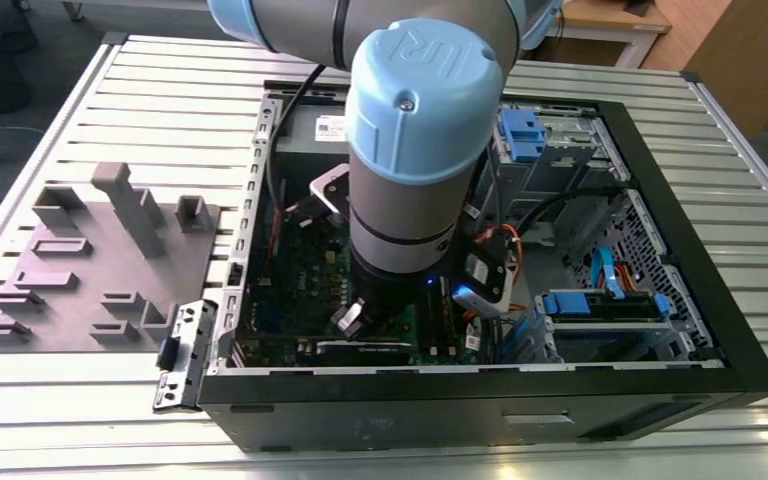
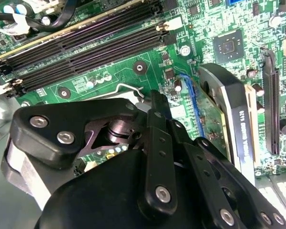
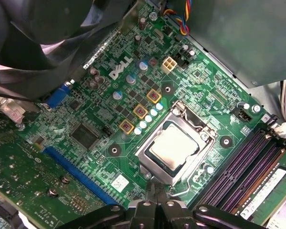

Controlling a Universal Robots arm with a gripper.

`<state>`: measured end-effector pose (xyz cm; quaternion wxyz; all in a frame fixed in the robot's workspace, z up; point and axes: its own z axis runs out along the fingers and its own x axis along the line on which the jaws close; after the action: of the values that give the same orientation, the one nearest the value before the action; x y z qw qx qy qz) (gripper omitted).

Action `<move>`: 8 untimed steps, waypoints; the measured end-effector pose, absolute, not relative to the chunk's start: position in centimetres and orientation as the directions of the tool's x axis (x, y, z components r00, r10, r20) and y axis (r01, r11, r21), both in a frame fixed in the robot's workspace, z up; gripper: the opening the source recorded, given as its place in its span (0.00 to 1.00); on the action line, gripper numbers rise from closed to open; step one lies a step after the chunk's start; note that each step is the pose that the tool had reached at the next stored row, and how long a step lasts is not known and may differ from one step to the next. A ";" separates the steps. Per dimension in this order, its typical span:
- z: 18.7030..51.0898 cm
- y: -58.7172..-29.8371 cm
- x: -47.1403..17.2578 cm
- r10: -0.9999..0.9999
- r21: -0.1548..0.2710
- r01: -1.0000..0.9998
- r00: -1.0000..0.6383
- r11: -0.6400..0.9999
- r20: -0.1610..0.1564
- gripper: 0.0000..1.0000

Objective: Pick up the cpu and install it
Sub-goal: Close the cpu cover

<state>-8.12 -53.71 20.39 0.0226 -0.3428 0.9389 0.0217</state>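
In the first wrist view the cpu (image 3: 173, 145), a pale silver-grey square, lies flat in the socket on the green motherboard (image 3: 100, 114). The shiny metal socket frame (image 3: 148, 164) surrounds it. My gripper (image 3: 155, 190) hovers just off the frame's edge, apart from the cpu, its black fingers pressed together with nothing between them. In the second wrist view the gripper (image 2: 155, 99) points at the board beside the socket's thin wire lever (image 2: 128, 88), and its body hides the socket. In the exterior view the arm reaches down into the open computer case (image 1: 704, 300), with the gripper (image 1: 355, 318) low over the board.
Black memory slots (image 3: 243, 176) run along one side of the socket. A blue expansion slot (image 3: 74, 167) and a mounted card (image 2: 229, 109) lie on the other. A black fan shroud (image 3: 43, 43) overhangs the board. A grey fixture plate (image 1: 91, 270) sits on the table at the exterior view's left.
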 end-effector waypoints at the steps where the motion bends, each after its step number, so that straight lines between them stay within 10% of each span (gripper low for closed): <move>1: 20.4 -53.7 -8.1 -0.643 0.025 -0.645 -0.764 0.764 -0.057 0.11; 8: 20.3 -53.7 -8.0 -0.643 0.027 -0.645 -0.764 0.764 -0.059 0.11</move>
<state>-8.02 -53.71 20.31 0.0231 -0.3428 0.9388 0.0229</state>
